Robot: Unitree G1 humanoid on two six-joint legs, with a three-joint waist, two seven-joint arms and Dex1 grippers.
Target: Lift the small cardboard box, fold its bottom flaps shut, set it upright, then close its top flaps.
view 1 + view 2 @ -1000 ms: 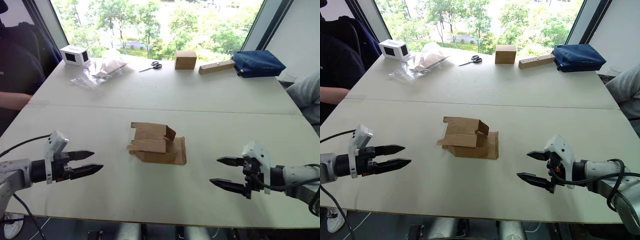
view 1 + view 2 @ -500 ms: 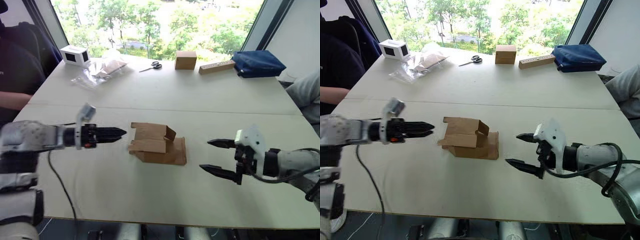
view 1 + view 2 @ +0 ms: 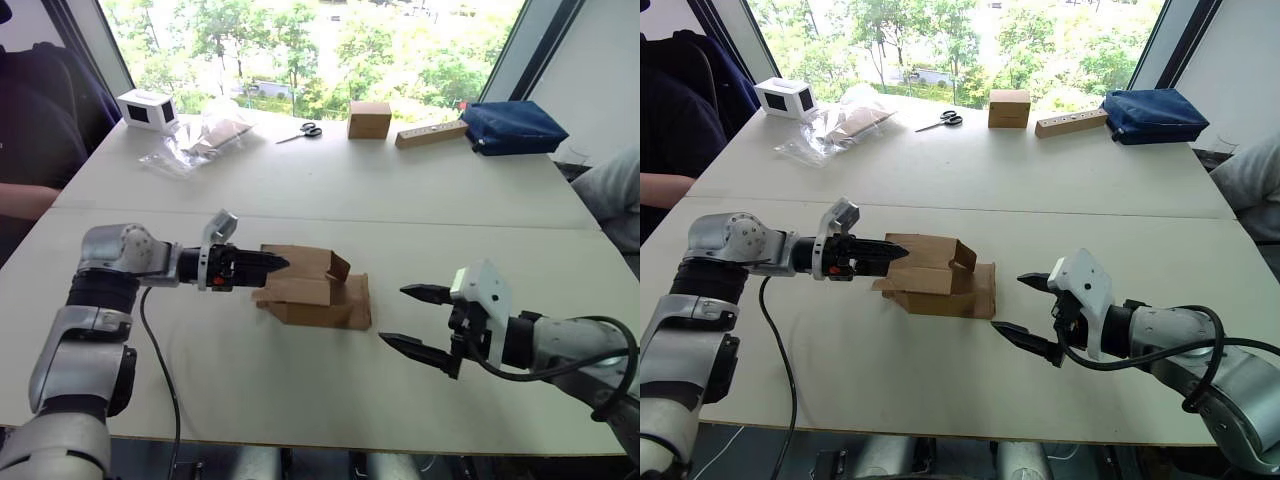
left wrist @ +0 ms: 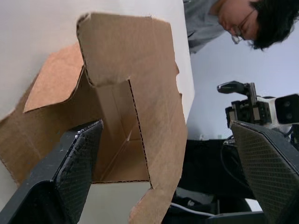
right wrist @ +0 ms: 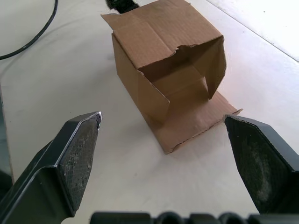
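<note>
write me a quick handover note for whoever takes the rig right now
Left gripper: open, tips at the left end of the small cardboard box, not clamping it.
Right gripper: open, hanging to the box's right, apart from it.
Box: lying on its side mid-table, flaps at both ends open, one flap flat on the table toward the right gripper.
Done: nothing.
Left: lift, fold the bottom flaps, stand it up, close the top.

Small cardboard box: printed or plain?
Plain brown corrugated cardboard, no print; the right wrist view shows it best.

box (image 3: 310, 288) mid-table (image 3: 300, 190), scissors (image 3: 300, 131) behind
</note>
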